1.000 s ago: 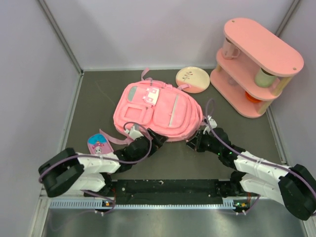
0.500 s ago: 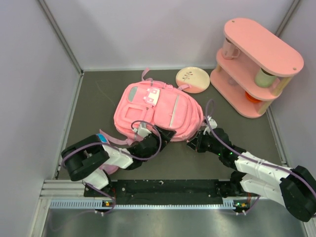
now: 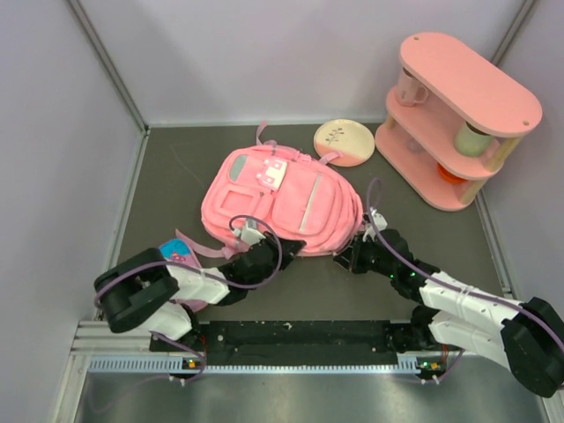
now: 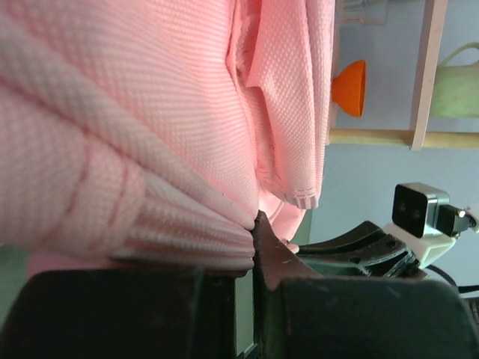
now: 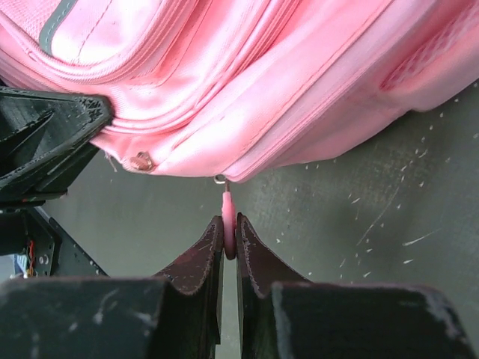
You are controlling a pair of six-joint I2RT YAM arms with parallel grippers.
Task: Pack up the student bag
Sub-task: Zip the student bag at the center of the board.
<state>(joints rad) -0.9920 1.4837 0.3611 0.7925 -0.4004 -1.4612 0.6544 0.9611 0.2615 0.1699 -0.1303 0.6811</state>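
Item: student bag [image 3: 282, 198], flat at table [image 3: 176, 176] centre. My right tool [image 5: 229, 243] pinches its zipper pull [image 5: 228, 217]; my left tool [image 4: 253, 239] clamps near-edge fabric. I'd draw the pull steadily along the seam, left anchoring taut.

Both arms extended low and forward, converging; left gripper [image 4: 251, 235] clamped on a fold of the large soft pink fabric backpack [image 3: 282, 198]; right gripper [image 5: 230, 239] pinching its small pink zipper pull [image 5: 228, 217], fingers nearly touching.
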